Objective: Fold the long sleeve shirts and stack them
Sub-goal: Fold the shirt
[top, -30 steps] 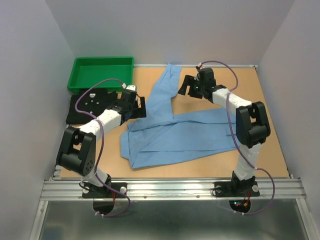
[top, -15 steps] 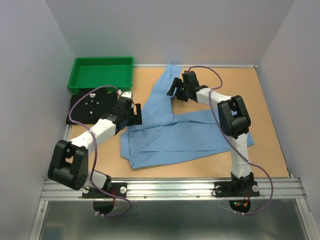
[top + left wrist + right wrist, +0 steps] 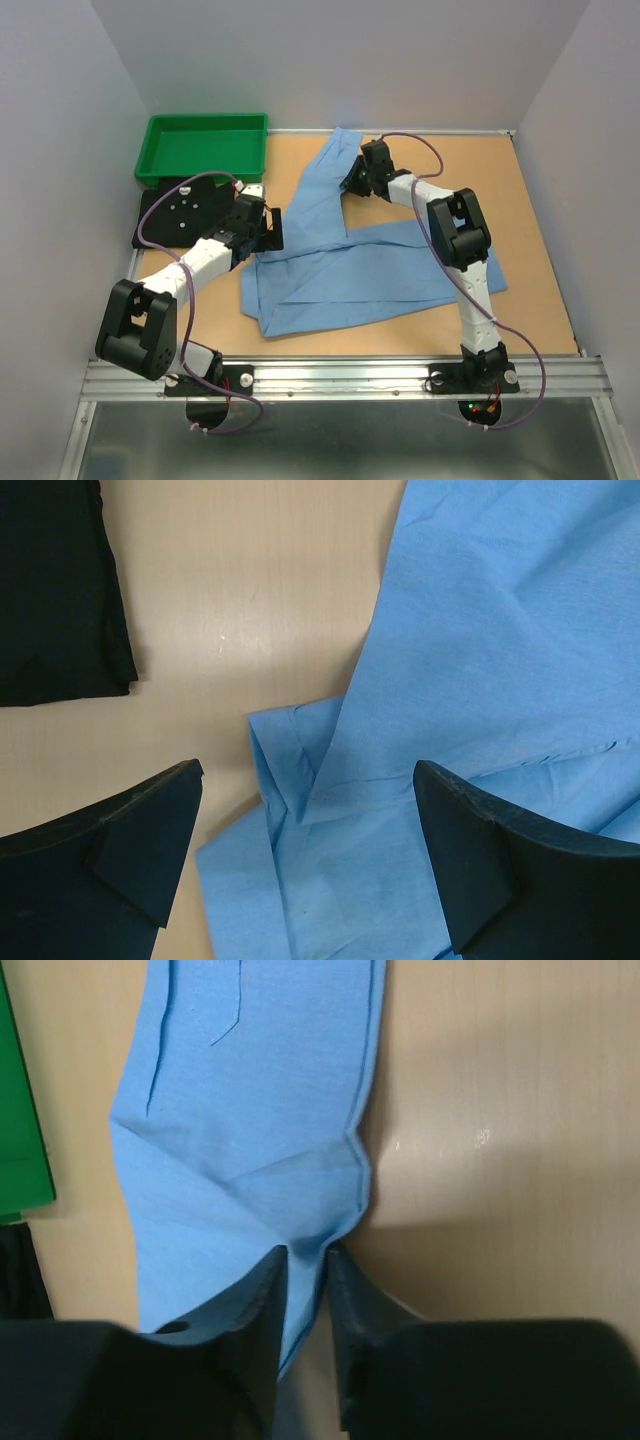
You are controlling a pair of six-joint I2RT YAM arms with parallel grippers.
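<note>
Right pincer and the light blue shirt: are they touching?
Touching. The right wrist view shows the right pincer closed on a bunched fold at the edge of the light blue shirt.

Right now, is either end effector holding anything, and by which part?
The right end effector pinches the light blue shirt by the edge of its outstretched sleeve. The left end effector is open, holding nothing.

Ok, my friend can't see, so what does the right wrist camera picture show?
The right gripper is pinching the rumpled edge of a blue shirt that lies flat on a tan table. A strip of a green tray shows at the left edge.
</note>
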